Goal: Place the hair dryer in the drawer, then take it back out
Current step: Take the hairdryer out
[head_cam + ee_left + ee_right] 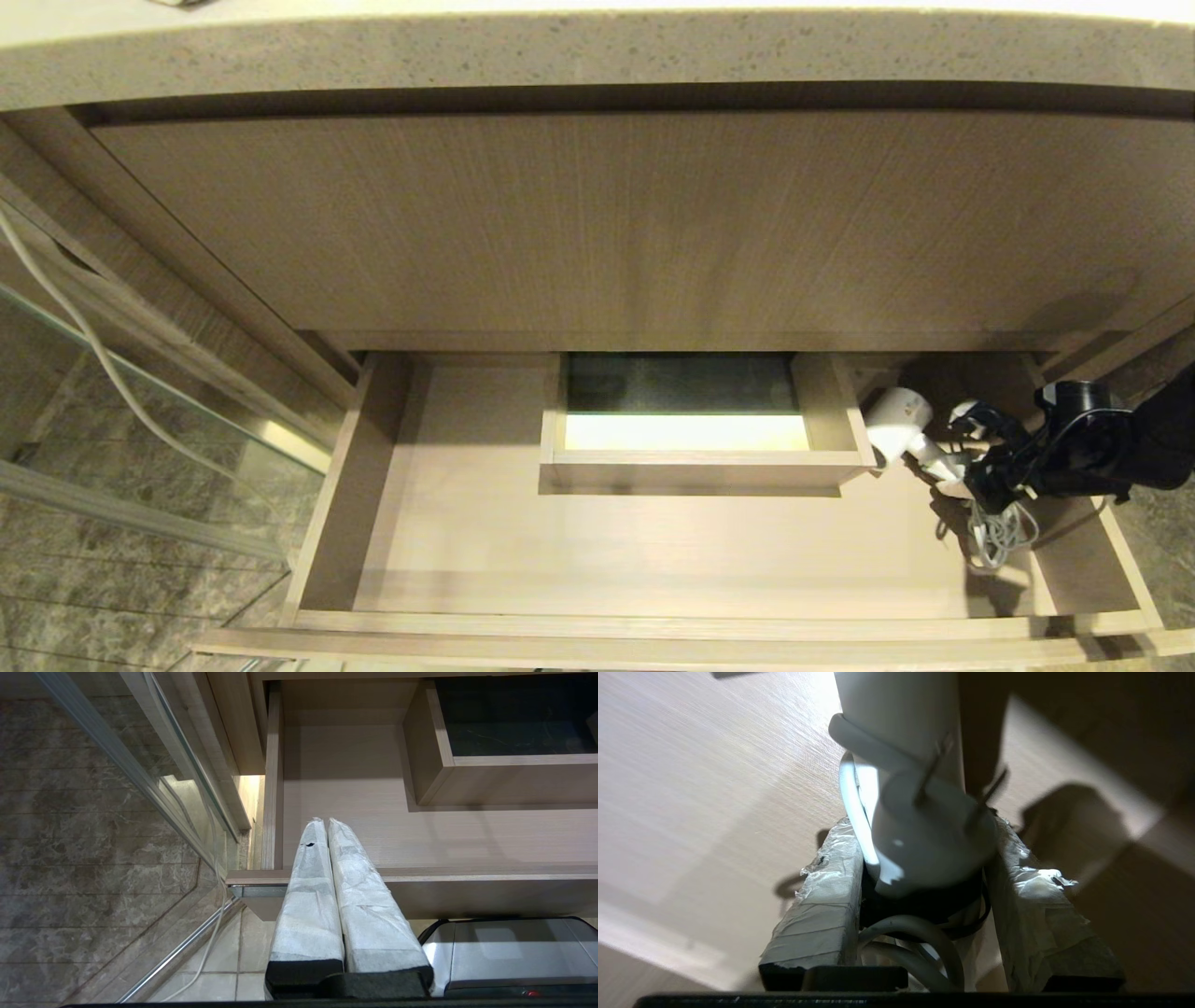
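Jaws of the right gripper (924,877) press from both sides on the dryer (898,422) at its handle end, where the plug (931,847) and loops of cord (906,933) are bunched between the taped fingers (822,905). In the right wrist view the plug's two pins stick out toward the camera and the white handle runs away from the gripper. Jaws of the left gripper (327,828) are pressed together with nothing between them; that gripper hangs just in front of the drawer's left front corner, over the tiled floor (93,858).

The drawer (467,532) stands pulled out beneath a taller wood panel (653,224) and a speckled stone countertop (597,51). Inside it, the dryer lies in the right rear part, its barrel just beside the right wall of the boxed cut-out (700,462) at the middle of the back. Its handle points toward the right gripper, and more cord (999,537) trails in loose loops on the drawer bottom nearer the front. Whether the dryer's barrel rests on the bottom or is lifted off it cannot be told. The rest of the drawer bottom is bare wood grain. Dark stone and a strip of light show inside the cut-out.

A glass panel (140,392) with a metal frame stands to the left of the cabinet. A steel bin (509,952) sits below the drawer front in the left wrist view. No readable writing or brand mark shows on anything.
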Robot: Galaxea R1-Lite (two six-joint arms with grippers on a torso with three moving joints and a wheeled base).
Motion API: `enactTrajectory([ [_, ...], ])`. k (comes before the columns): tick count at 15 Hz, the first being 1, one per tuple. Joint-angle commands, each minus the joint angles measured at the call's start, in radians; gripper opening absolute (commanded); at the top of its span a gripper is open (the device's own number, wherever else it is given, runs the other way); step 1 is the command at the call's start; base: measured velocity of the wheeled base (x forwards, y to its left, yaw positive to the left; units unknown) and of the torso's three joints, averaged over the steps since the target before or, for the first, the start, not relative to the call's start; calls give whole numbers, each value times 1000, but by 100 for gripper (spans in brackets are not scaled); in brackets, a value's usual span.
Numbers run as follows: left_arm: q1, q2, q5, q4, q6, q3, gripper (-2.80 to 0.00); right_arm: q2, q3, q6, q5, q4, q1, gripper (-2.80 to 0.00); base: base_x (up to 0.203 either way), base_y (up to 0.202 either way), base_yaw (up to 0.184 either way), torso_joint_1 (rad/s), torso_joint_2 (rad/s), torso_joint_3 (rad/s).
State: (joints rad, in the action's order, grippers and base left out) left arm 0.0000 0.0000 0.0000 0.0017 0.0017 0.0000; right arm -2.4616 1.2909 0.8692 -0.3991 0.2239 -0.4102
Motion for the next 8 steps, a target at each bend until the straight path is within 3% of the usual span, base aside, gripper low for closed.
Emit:
enactTrajectory([
  [1,0,0,0,0,-2,0,-280,50,-19,5,-3,0,-2,-280,0,0,0,0,0,0],
  [8,0,0,0,0,0,0,-280,148,-91,5,-4,-43,-18,-280,0,0,0,0,0,0],
])
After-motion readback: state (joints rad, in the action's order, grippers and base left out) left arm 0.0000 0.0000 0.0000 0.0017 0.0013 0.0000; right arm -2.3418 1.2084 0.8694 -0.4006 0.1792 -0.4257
